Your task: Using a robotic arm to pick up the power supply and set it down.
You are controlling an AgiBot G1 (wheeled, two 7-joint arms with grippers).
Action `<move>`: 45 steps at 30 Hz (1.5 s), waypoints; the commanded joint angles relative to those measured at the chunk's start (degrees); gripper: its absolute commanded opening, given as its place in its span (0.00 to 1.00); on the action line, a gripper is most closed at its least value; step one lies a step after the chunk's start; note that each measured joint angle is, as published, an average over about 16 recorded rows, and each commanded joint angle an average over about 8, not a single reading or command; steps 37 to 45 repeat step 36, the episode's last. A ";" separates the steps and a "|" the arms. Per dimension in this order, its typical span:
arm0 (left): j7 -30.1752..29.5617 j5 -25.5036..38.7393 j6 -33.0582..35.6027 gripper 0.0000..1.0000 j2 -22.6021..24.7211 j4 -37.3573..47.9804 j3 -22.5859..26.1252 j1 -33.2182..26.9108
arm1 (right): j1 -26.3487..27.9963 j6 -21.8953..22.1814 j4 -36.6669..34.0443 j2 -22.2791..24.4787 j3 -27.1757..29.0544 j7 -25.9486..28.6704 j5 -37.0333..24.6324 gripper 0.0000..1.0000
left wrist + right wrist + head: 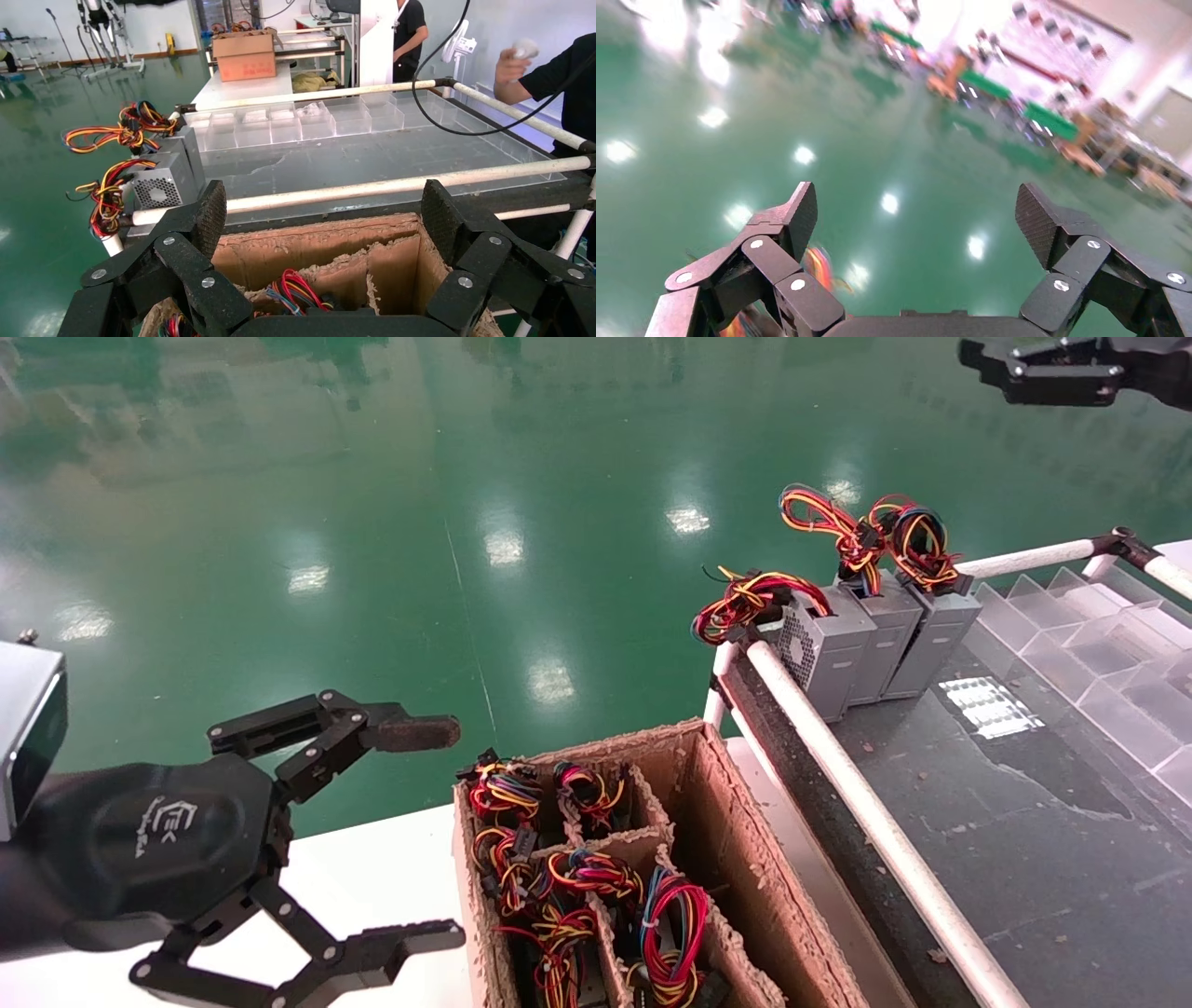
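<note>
Left gripper point(438, 831) (logo apparently "TEK"), fingers spread, beside cardboard box point(745, 859)

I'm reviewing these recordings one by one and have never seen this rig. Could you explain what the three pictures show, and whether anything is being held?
This is a two-armed robot seen through three cameras. The head view looks down from the robot's head; the other two look out from each wrist.

The left tool, a black linkage hand, hangs open and empty beside a divided cardboard box holding bundles of coloured wires. The left wrist view looks between the same fingers at that box.

The right tool is raised high at the far right, open and empty; its wrist camera sees mostly green floor.

Three grey power supplies with wire bundles stand side by side at the end of a dark table framed by white tubes. Clear plastic trays sit beyond them.
</note>
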 commanded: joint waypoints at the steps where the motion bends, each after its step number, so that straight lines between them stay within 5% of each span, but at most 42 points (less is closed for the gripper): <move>1: 0.01 0.00 0.00 1.00 0.00 0.01 0.00 0.00 | -0.82 -1.01 1.35 0.55 0.57 0.18 1.08 1.00; 33: 0.06 -0.06 -0.02 1.00 -0.03 0.04 0.10 -0.04 | -29.44 -14.01 38.77 9.50 6.75 15.83 16.52 1.00; 45: 0.06 -0.06 -0.02 1.00 -0.03 0.04 0.11 -0.04 | -30.80 -14.63 40.54 9.93 7.04 16.57 17.25 1.00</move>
